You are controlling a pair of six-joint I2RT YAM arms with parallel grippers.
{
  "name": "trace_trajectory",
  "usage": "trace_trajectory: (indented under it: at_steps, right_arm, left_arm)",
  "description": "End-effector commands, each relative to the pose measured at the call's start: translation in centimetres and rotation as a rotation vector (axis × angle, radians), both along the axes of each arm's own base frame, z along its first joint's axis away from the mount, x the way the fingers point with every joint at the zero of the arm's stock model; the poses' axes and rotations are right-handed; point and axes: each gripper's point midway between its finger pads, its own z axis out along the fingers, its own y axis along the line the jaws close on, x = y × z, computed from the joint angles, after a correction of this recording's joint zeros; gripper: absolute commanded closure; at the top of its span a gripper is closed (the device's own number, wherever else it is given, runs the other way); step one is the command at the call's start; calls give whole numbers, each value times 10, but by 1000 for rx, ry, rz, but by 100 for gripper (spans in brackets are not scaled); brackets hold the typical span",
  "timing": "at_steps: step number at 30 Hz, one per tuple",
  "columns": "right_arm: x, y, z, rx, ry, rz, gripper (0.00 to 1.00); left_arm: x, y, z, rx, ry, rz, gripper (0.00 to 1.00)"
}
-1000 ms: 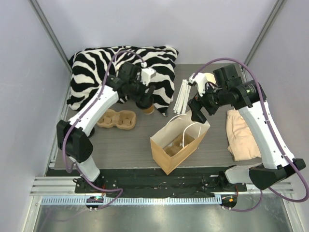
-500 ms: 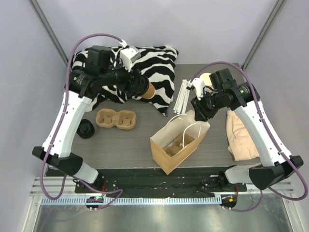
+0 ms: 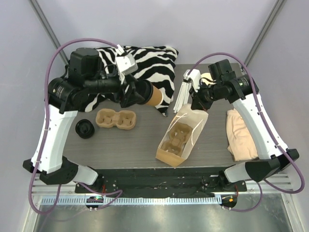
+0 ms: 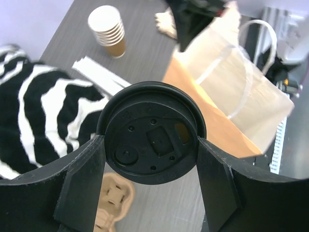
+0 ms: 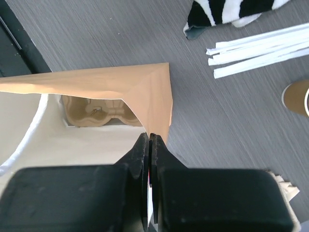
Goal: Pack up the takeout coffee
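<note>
1. Top external view: your left hand (image 3: 144, 93) grips the takeout coffee (image 3: 155, 97) sideways, aloft beside the zebra pillow (image 3: 154, 63).
2. Your right hand (image 5: 148, 141) is clamped on the paper bag (image 5: 120, 84) by its rim; hold it wide.
3. Turn the coffee upright, then lower it into the bagged carrier (image 3: 176, 140).
4. Avoid the straws (image 3: 181, 96); approach over bare tabletop (image 3: 140, 140).

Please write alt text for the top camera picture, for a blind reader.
The left gripper holds a coffee cup sideways, while the right gripper pinches the rim of a paper bag with a carrier inside.
</note>
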Motion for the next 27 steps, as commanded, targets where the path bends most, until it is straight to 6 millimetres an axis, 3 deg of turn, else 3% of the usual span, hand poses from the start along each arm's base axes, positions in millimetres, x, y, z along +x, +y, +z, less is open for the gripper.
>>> trace_trajectory:
  at_steps: [1, 10, 20, 23, 27]
  right_arm:
    - [1, 16, 29, 45, -114, 89, 99]
    - [-32, 36, 43, -15, -205, 181, 99]
    - [-20, 35, 31, -47, -143, 59, 99]
    - [-15, 37, 25, -51, -122, 34, 99]
    - [-10, 38, 17, -63, -87, 0, 99]
  left_arm:
    - [-39, -7, 22, -4, -129, -143, 73]
    - [-46, -13, 38, -24, -218, -171, 73]
    - [-49, -14, 56, -37, -246, -177, 74]
    - [-60, -14, 55, -40, -222, -210, 74]
    - [-88, -13, 37, 26, -188, -292, 75]
